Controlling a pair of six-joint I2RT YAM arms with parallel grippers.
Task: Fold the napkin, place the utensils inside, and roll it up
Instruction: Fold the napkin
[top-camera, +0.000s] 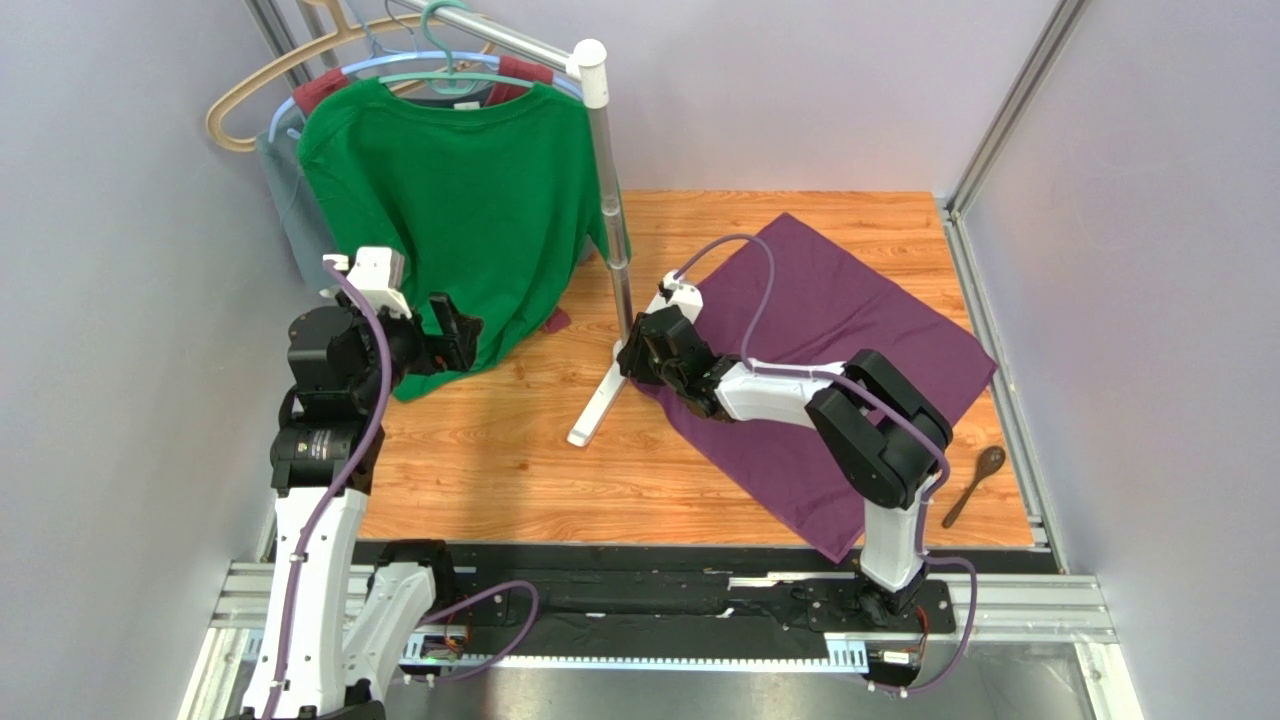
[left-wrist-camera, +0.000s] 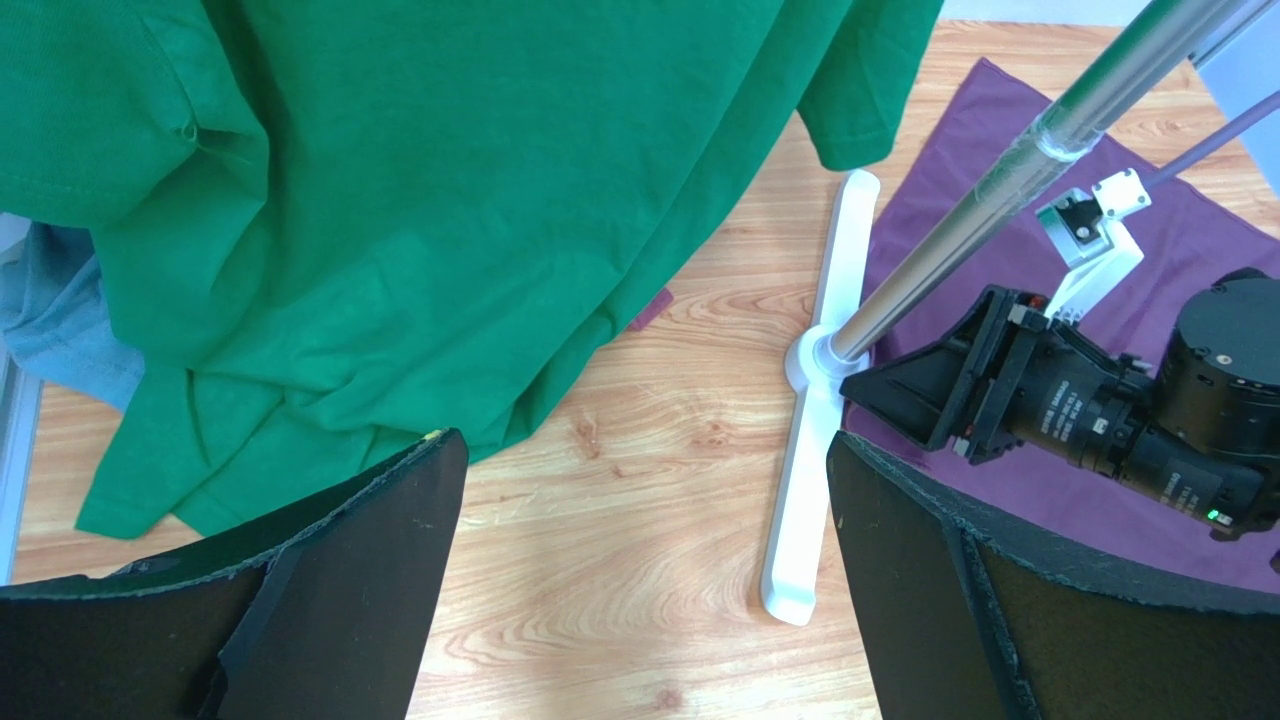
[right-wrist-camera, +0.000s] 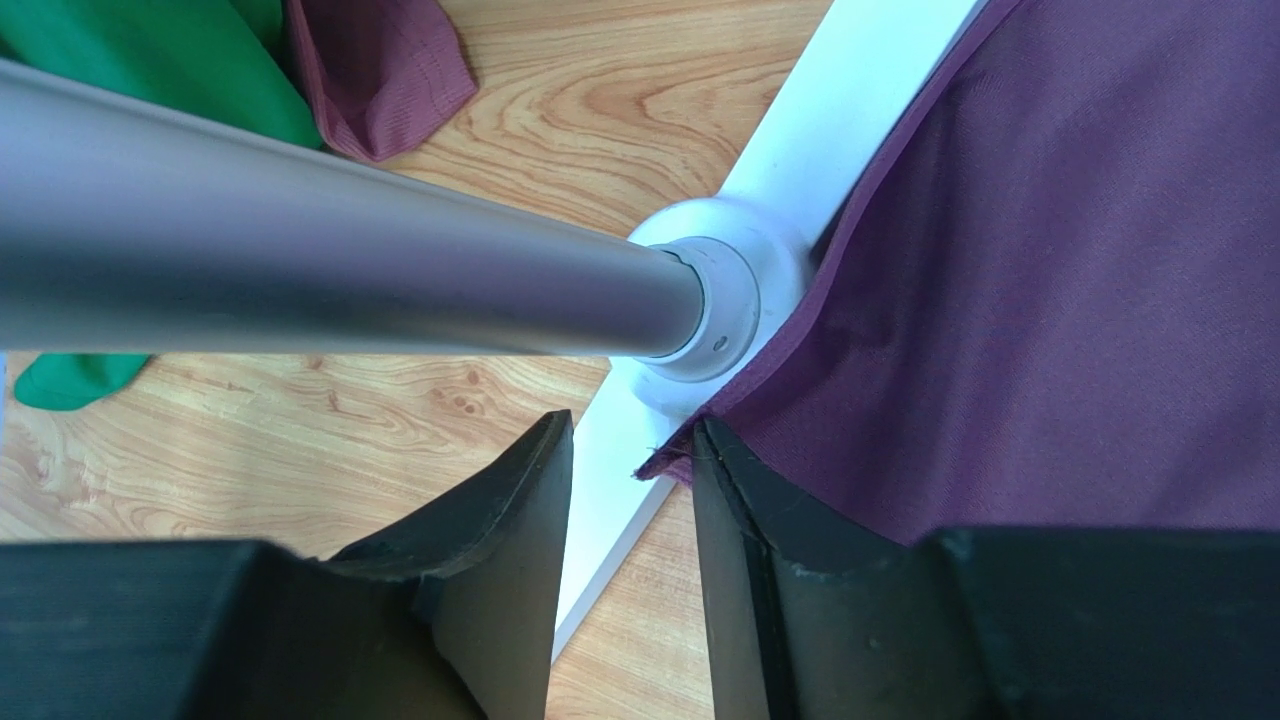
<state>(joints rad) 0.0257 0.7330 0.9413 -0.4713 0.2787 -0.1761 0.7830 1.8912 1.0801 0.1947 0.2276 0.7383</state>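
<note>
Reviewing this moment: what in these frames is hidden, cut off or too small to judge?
- Top view: the right gripper covers the napkin corner, so any contact there is hidden.
- Right wrist view: the corner sits at the gap between the fingers; whether they touch the cloth is unclear.
- Spoon: too small for detail in the top view, outside both wrist views.
- Maroon garment: mostly hidden behind the green shirt.
</note>
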